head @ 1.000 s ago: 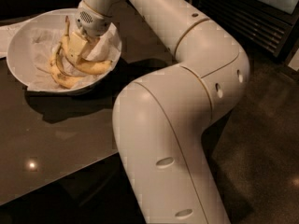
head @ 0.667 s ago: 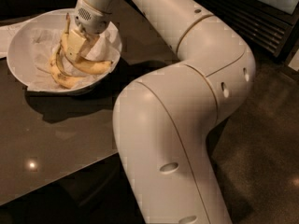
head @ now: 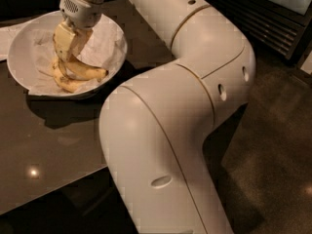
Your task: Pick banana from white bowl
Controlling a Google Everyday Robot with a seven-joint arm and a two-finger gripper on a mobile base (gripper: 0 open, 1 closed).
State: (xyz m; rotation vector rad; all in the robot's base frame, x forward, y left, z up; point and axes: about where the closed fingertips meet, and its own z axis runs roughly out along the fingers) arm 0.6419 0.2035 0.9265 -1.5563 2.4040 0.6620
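Note:
The white bowl (head: 19,57), lined with crumpled white paper, stands at the back left of the dark table. Two yellow bananas lie in it. The plumper banana (head: 90,72) points right, and a thinner banana (head: 68,86) lies just below it near the bowl's front. My gripper (head: 62,65) reaches down into the bowl from above and is down at the left ends of the bananas, which it hides. The wrist (head: 78,6) is right over the bowl.
My large white arm (head: 170,130) fills the middle and right of the view and hangs over the table's right edge. The glossy dark table (head: 44,150) runs to the front left. A white napkin (head: 7,33) lies at the left side of the bowl. Dark floor (head: 273,145) is at the right.
My gripper has shifted a little to the left inside the bowl and sits a little higher. The elbow has swung slightly. The bowl has not visibly moved, but one banana has shifted left with the gripper.

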